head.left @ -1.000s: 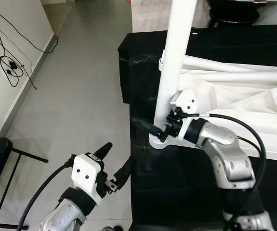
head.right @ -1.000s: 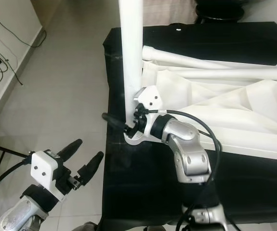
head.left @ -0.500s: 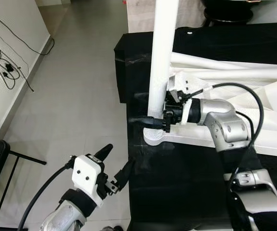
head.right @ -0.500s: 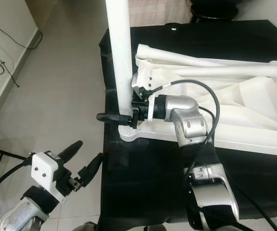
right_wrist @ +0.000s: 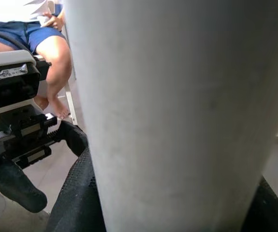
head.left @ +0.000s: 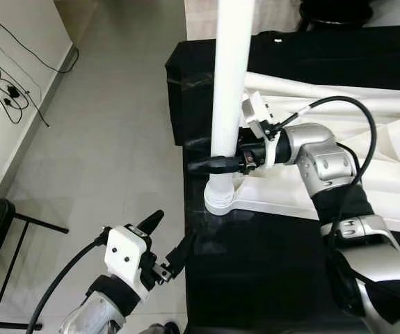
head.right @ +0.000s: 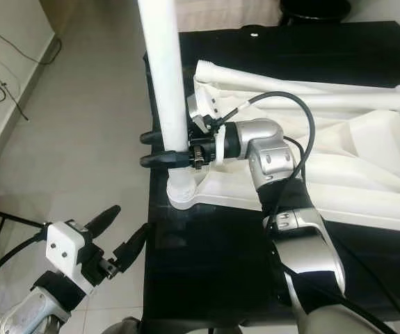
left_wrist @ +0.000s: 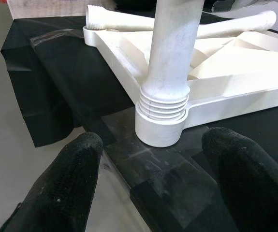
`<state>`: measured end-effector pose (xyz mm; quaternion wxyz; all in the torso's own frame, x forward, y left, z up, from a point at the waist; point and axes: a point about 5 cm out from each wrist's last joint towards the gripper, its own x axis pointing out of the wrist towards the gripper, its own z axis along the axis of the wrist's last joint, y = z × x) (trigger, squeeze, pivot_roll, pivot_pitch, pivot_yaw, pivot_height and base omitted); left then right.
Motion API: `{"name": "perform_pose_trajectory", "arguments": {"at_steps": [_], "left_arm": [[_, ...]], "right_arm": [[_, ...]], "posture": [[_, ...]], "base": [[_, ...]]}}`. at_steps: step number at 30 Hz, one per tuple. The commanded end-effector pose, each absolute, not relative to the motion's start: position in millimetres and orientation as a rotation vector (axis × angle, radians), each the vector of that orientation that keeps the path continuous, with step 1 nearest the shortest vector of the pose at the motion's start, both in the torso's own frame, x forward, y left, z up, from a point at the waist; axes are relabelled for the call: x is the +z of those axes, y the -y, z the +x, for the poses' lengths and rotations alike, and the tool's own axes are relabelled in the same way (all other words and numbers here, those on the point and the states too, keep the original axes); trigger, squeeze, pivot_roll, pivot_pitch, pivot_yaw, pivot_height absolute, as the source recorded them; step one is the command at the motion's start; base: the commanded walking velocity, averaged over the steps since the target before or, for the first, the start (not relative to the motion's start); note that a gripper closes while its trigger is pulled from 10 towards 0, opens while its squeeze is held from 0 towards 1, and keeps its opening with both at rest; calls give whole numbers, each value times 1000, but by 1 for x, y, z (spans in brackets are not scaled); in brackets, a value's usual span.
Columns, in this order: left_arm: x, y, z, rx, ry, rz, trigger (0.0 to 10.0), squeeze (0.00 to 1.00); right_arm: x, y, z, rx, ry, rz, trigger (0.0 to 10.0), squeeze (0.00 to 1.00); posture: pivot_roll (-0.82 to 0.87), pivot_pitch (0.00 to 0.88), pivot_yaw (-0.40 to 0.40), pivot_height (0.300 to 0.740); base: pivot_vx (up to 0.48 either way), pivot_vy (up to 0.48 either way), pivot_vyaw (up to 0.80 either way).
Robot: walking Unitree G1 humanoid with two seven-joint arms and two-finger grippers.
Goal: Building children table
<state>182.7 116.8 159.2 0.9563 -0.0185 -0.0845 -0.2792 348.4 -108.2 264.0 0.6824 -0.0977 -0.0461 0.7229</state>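
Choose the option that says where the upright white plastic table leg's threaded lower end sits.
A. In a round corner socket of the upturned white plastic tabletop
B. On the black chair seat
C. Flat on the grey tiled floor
A: the upright white plastic table leg stands with its threads in the corner socket of the upturned white plastic tabletop, while the right end effector grips it.

The room is bright with soft, even light, and the head views are sharp with no blur. The white table leg (head.left: 231, 83) that the right end effector (head.right: 159, 149) holds is so bright that its surface looks washed out. The black cloth on the bench (head.left: 269, 250) below that end effector has a pale shine and faint streaks. Small soft shadows lie on the grey floor (head.left: 116, 139) beside the left end effector (head.left: 170, 239). In the right wrist view the leg is very close and fuzzy. In the left wrist view the black fingers (left_wrist: 56, 193) look soft and blurry.
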Motion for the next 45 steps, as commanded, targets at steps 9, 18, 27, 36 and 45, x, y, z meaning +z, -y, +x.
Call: {"name": "perform_pose_trajectory", "arguments": {"at_steps": [9,18,27,36,45], "left_arm": [[159,-116,177,-568,166,-33,10000,0],[156,-123,180,-562,160,-16,10000,0],[154,-122,185,-560,160,4,10000,0],[161,-110,162,-627,128,-86,10000,0],[157,-107,172,-651,140,-64,10000,0]], "right_arm": [[198,128,336,846,-77,-161,0,0],[142,160,288,230,-295,-15,0,0],[164,145,324,285,-187,-44,0,0],[202,119,328,603,-37,-28,10000,1000],[194,87,331,1163,-22,-147,10000,0]], "posture": [[4,216,9,740],[0,179,47,740],[-4,149,39,740],[-20,162,44,740],[8,173,48,740]], "base": [[0,0,0],[0,0,0],[0,0,0],[0,0,0],[0,0,0]]}}
